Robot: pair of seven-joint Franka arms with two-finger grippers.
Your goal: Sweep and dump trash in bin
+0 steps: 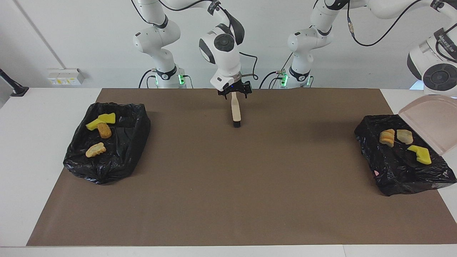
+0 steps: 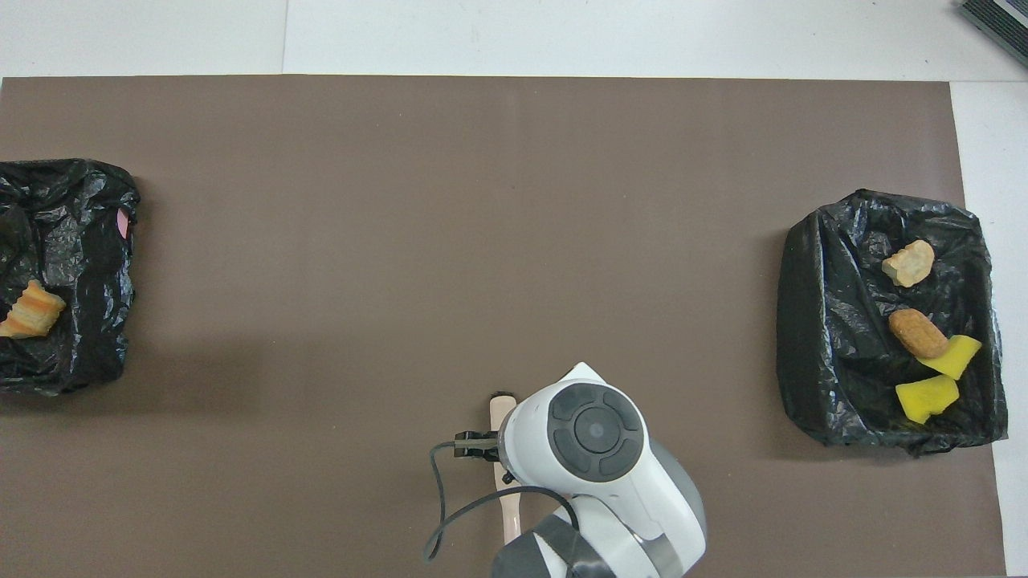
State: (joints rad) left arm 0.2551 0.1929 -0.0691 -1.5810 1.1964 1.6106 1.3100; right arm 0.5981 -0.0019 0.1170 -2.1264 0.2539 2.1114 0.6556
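Left gripper (image 1: pixel 446 97): clamps tilted dustpan (image 1: pixel 430 123) over bin (image 1: pixel 389 167) | trash (image 1: pixel 405 136): in bin | right gripper (image 1: pixel 235 92): fingers spread above brush (image 1: pixel 235 111)

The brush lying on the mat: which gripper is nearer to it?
Right. The right gripper is open above the brush's head; the left gripper, out of view, holds the dustpan over the bin.

I see a white counter (image 1: pixel 43 107) under a brown mat (image 1: pixel 228 178); on the mat lie two black-lined bins (image 1: pixel 107 142) (image 1: pixel 400 167) (one at each end) and a brush (image 1: pixel 235 110).
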